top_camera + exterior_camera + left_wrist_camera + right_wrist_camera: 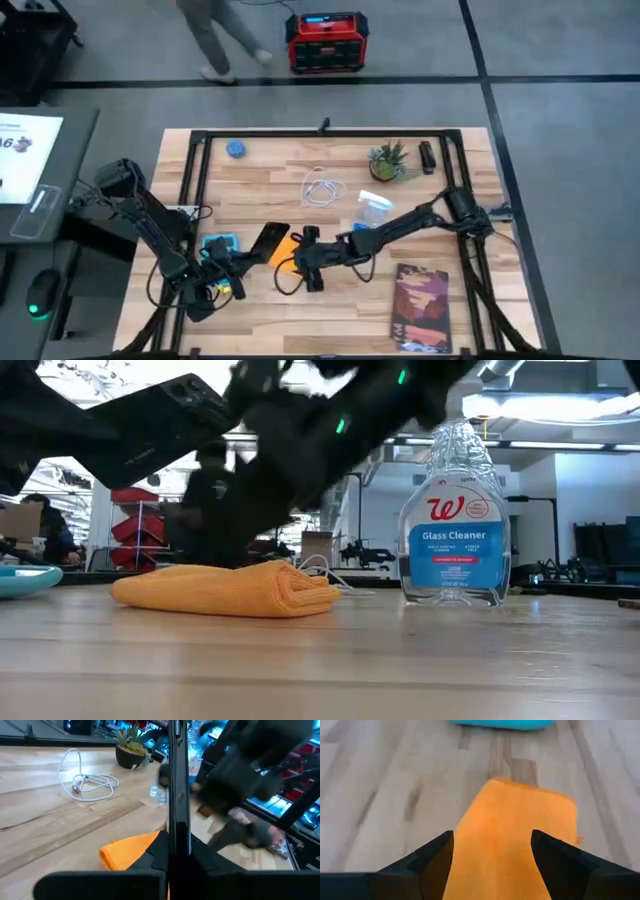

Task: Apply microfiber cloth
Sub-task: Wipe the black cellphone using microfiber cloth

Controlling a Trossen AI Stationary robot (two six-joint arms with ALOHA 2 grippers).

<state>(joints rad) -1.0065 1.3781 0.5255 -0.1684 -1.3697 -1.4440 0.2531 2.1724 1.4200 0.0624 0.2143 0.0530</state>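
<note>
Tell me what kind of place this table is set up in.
Probably a robotics lab or workshop. Beyond the wooden table lies bare grey concrete floor with a red portable power unit on it, and the low view shows shelving with red bins and overhead strip lights.

Grey floor (560,60), red-black box (323,40), person walking (215,35), bright ceiling lights (530,405)

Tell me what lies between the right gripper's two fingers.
The right wrist view shows the microfiber cloth lying on the table between the open fingers of the right gripper.
</note>
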